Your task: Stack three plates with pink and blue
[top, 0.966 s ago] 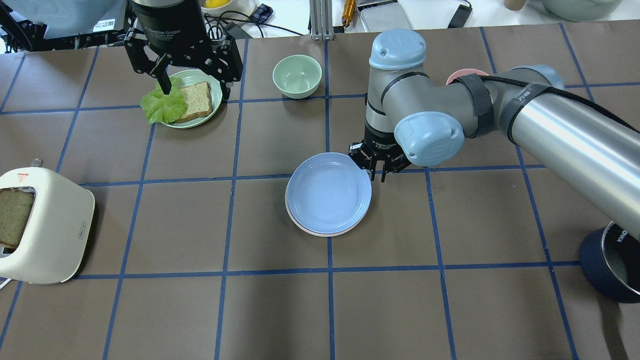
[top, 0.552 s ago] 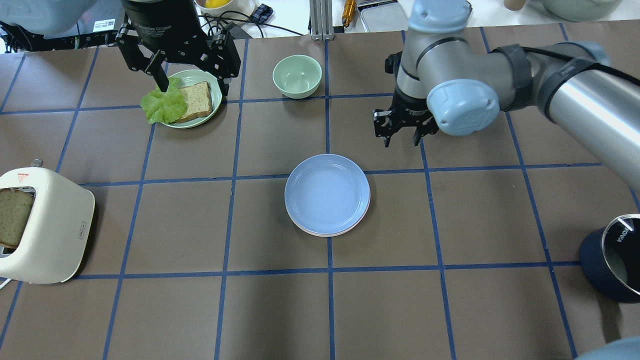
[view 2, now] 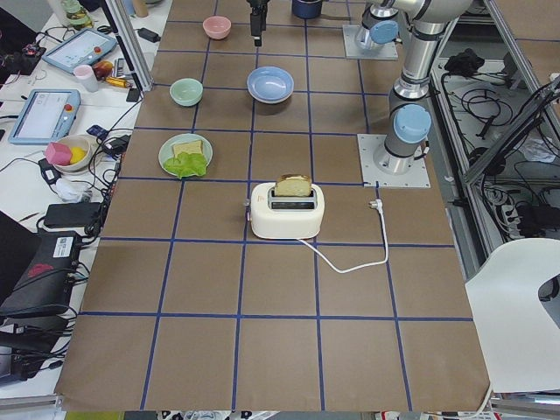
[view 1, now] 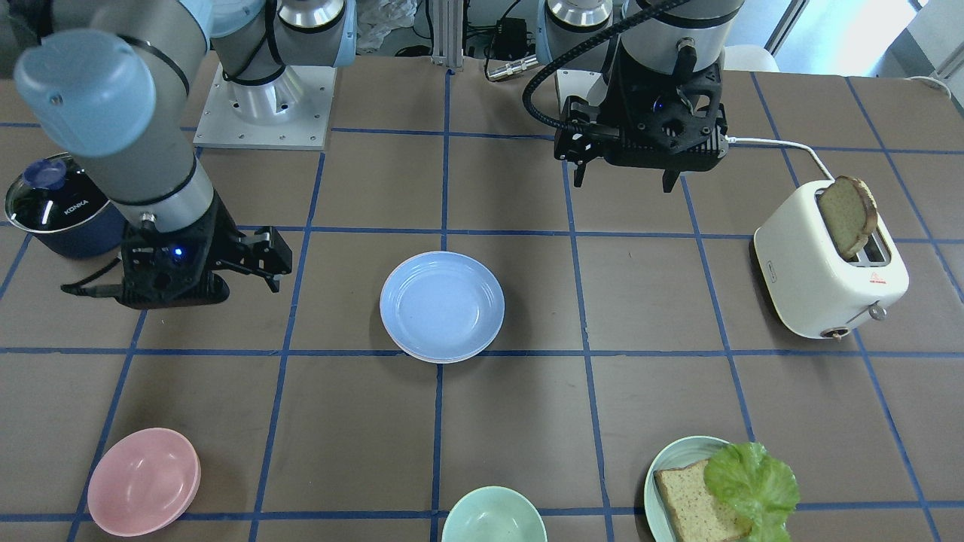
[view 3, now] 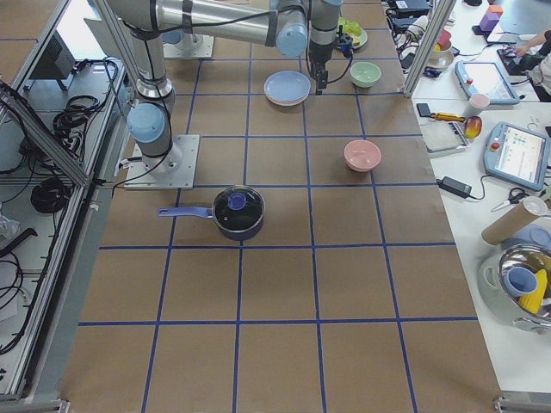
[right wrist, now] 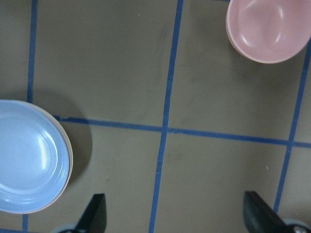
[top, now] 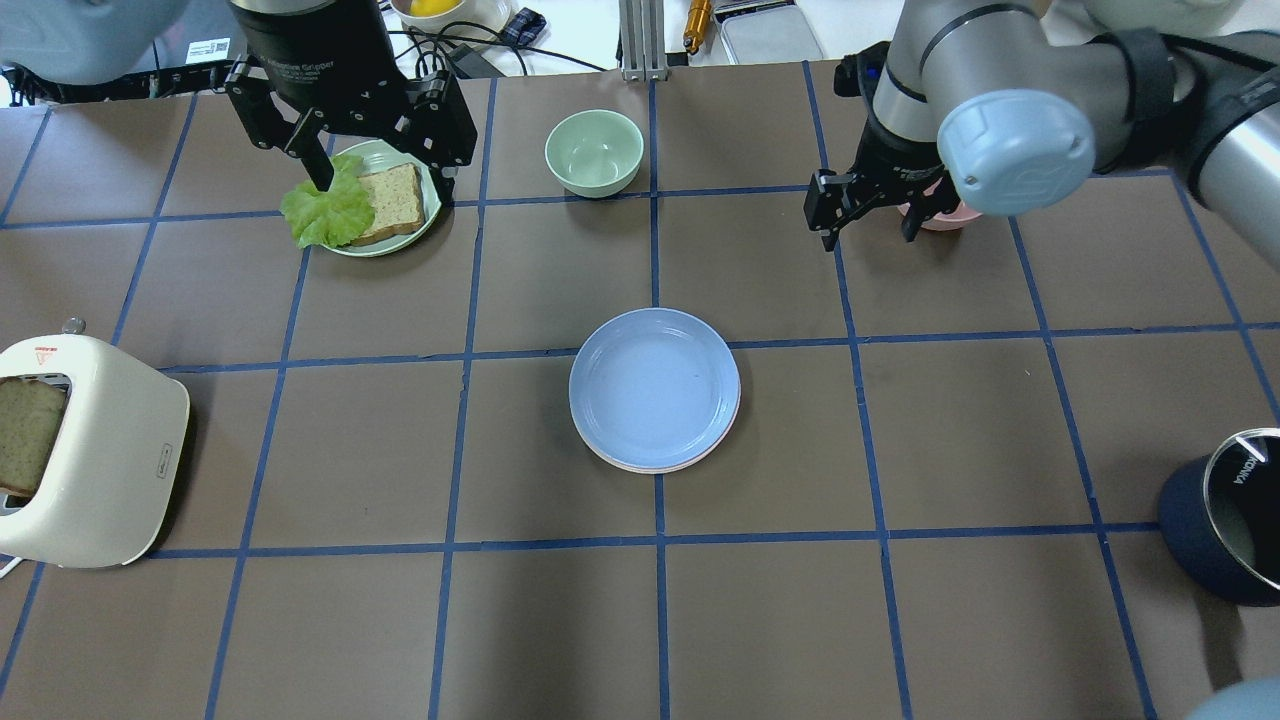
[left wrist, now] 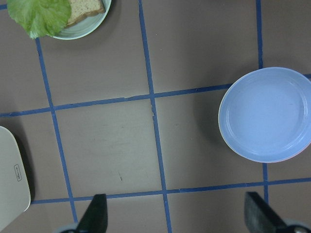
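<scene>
A light blue plate [top: 654,387] lies on top of a stack in the middle of the table. The pale pink plate's rim [top: 640,469] peeks out under its near edge. I cannot make out the cream-white plate. The stack also shows in the front view [view 1: 441,305], the left wrist view [left wrist: 265,114] and the right wrist view [right wrist: 29,155]. My right gripper [top: 868,232] is open and empty, raised to the far right of the stack. My left gripper [top: 382,182] is open and empty, high over the far left of the table.
A pale teal plate with bread and lettuce [top: 420,215] lies beyond the left gripper. A mint bowl [top: 594,150] stands at the far centre. A pink bowl [top: 945,217] sits just behind the right gripper. A white toaster [top: 95,450] stands at the left, a dark pot [top: 1225,530] at the right.
My right gripper has left the blue plate's right rim and moved up and away to the far right. The blue plate now lies flat on the stack. The left gripper has shifted slightly.
</scene>
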Tool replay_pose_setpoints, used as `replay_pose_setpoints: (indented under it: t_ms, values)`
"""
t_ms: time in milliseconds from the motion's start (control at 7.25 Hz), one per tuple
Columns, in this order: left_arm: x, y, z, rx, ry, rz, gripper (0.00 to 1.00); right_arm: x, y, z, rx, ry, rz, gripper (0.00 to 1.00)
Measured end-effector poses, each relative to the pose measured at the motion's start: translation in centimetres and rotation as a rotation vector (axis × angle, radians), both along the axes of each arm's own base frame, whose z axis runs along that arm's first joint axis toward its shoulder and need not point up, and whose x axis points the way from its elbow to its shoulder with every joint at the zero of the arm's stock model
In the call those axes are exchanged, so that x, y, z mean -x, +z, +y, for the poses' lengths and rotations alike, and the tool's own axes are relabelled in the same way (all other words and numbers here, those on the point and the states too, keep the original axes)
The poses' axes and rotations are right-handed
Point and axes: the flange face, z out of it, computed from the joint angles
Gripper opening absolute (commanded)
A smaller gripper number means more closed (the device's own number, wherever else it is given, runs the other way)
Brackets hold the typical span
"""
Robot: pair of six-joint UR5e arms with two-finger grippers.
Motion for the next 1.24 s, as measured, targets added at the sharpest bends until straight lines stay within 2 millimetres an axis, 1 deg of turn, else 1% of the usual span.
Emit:
replay_pose_setpoints:
  t_ms: [138,276,414,552,828,966,1241]
  values:
    - [0.0,-0.7,0.3,-0.002,-0.001,0.0,1.0,0.1,4.0,2.5,0.007,-0.005,0.007,1.0]
    - [-0.1,-1.4,0.8,0.012,-0.004,0.003,1.0,0.1,7.4,4.9,0.031,-0.007,0.006,1.0]
    - [-0.2,-2.0,1.5,0.025,-0.018,0.004,1.0,0.0,9.3,6.3,0.05,-0.005,0.004,1.0]
    - [-0.7,-2.0,2.1,0.032,-0.034,0.005,1.0,-0.1,9.7,6.5,0.053,-0.004,-0.002,1.0]
    - [-2.2,-1.5,2.5,0.045,-0.046,0.01,1.0,-0.2,10.2,5.2,0.034,-0.005,0.001,1.0]
    - [-2.3,-1.2,2.7,0.051,-0.051,0.014,1.0,-0.3,10.5,4.5,0.017,-0.004,0.001,1.0]
    - [-1.9,-0.5,3.2,0.064,-0.052,0.071,1.0,-0.4,10.6,3.6,0.009,-0.002,-0.004,1.0]
